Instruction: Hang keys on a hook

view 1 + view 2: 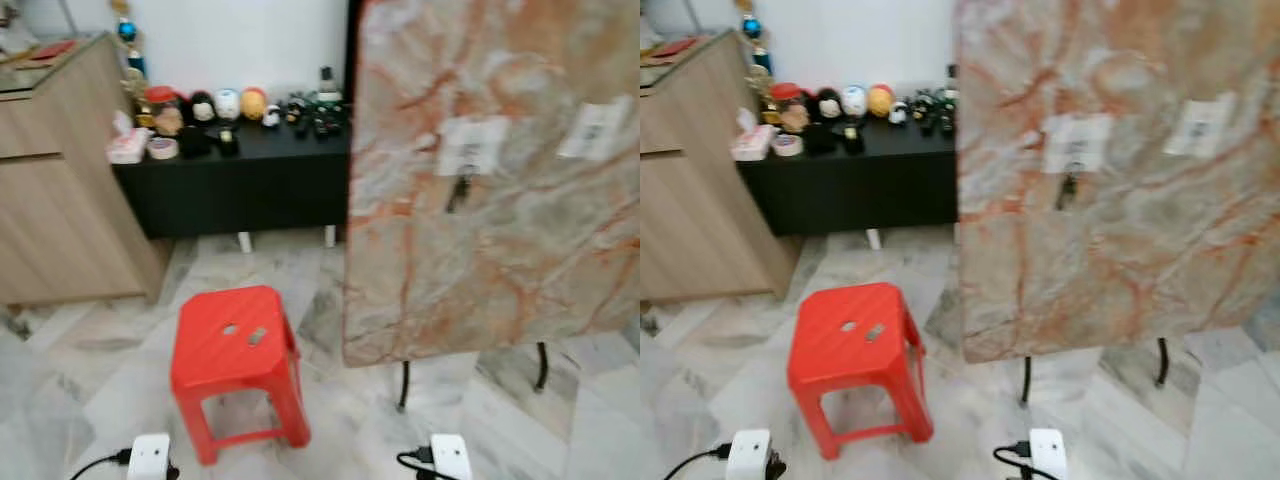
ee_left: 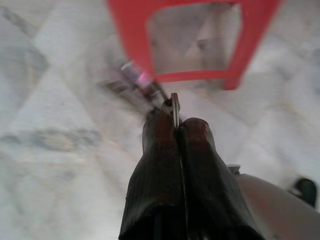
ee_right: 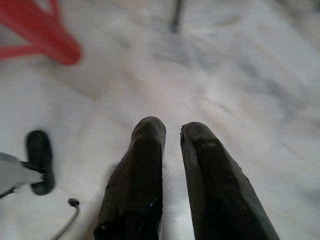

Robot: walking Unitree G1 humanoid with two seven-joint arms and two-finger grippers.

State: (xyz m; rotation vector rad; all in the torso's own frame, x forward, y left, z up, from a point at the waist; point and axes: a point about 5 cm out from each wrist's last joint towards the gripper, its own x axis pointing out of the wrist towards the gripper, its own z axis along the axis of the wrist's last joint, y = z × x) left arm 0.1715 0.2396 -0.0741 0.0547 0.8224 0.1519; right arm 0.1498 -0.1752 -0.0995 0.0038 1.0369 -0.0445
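Marble floor (image 1: 90, 390), red plastic stool (image 1: 236, 350) ahead. Left gripper (image 2: 176, 122) low above floor, clamped on blurred metal keys (image 2: 150, 90). Right gripper (image 3: 172, 132) fingers slightly parted, nothing held.

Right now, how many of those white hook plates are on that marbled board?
2: one hook plate near the marbled board's middle with something dark hanging below, another toward its right edge. Blur could hide more.
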